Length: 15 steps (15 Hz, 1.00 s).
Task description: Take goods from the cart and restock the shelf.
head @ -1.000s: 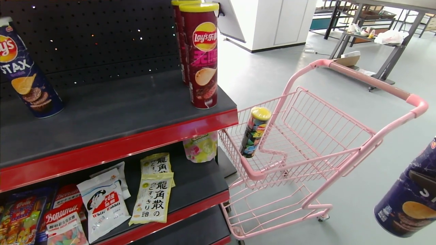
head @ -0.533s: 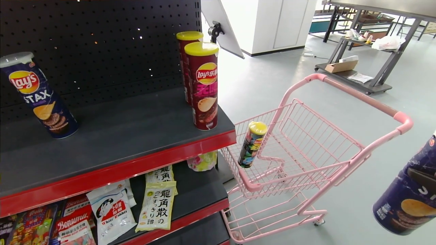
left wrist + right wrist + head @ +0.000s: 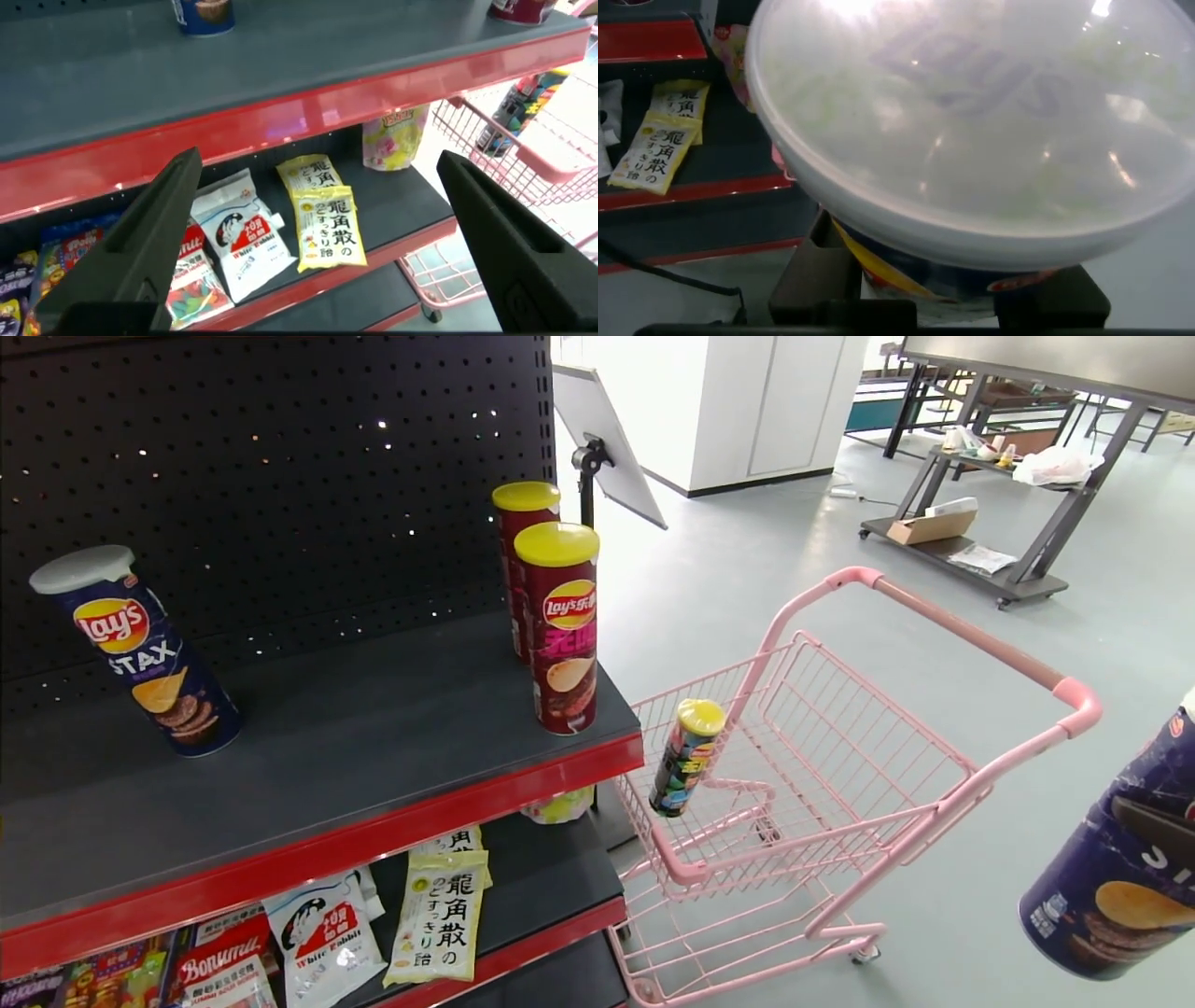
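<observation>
At the right edge of the head view hangs a dark blue chip can (image 3: 1116, 868), well to the right of the pink cart (image 3: 934, 807). My right gripper (image 3: 934, 289) is shut on that can, whose clear lid (image 3: 971, 121) faces the wrist camera. One small yellow-lidded can (image 3: 686, 756) leans in the cart's basket. On the upper shelf (image 3: 373, 737) stand two red cans (image 3: 560, 625) at the right end and a blue can (image 3: 140, 649) at the left. My left gripper (image 3: 318, 161) is open, facing the shelf's front edge.
Snack bags (image 3: 439, 915) lie on the lower shelf (image 3: 392, 201). A tilted sign board (image 3: 611, 443) stands behind the shelf's right end. A metal rack (image 3: 971, 513) stands far back right, with open grey floor between it and the cart.
The head camera has tilted, so the shelf and cart sit lower in the picture. The held blue can keeps its place at the right edge.
</observation>
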{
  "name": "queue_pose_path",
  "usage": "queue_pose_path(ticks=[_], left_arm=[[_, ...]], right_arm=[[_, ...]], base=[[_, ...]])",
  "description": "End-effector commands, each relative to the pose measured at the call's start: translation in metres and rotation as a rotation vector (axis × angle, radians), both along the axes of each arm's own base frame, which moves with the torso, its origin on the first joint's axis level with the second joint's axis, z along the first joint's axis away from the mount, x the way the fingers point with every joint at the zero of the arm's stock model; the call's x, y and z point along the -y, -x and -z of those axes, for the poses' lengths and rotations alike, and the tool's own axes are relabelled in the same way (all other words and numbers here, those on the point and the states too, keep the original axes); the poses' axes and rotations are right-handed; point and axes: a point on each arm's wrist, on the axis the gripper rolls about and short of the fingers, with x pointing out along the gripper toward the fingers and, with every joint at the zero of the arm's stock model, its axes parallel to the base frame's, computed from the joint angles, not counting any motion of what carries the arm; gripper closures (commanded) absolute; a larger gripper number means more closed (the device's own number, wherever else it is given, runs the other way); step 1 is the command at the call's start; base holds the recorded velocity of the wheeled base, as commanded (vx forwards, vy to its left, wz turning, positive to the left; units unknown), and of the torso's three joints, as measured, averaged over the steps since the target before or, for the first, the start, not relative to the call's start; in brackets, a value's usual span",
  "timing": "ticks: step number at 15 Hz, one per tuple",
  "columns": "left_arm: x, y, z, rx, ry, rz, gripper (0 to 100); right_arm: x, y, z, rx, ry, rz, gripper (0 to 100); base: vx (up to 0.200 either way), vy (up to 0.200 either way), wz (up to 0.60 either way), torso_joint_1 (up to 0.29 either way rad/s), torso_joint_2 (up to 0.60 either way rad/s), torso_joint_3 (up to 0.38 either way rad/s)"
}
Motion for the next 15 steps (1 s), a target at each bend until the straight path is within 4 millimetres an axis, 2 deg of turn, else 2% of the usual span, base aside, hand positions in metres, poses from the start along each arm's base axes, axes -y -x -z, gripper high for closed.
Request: queue_pose_path(ticks=[1, 2, 11, 15], left_arm=[[0.000, 0.000, 0.000, -0.002, 0.000, 0.000, 0], [0.000, 0.000, 0.000, -0.001, 0.000, 0.000, 0], [0.000, 0.000, 0.000, -0.001, 0.003, 0.000, 0], [0.000, 0.000, 0.000, -0.002, 0.002, 0.000, 0]], right_arm=[[0.000, -0.003, 0.003, -0.017, 0.016, 0.002, 100], [0.000, -0.003, 0.003, -0.016, 0.023, 0.002, 100], [-0.001, -0.004, 0.004, -0.022, 0.023, -0.003, 100], [0.002, 0.008, 0.007, 0.008, 0.016, -0.012, 100]], base=[[0.000, 0.000, 0.00, 0.149, -0.37, -0.222], [0.000, 0.000, 0.00, 0.056, -0.11, -0.061], [0.000, 0.000, 0.60, 0.007, -0.01, -0.008], [0.000, 0.000, 0.00, 0.000, 0.00, 0.000]])
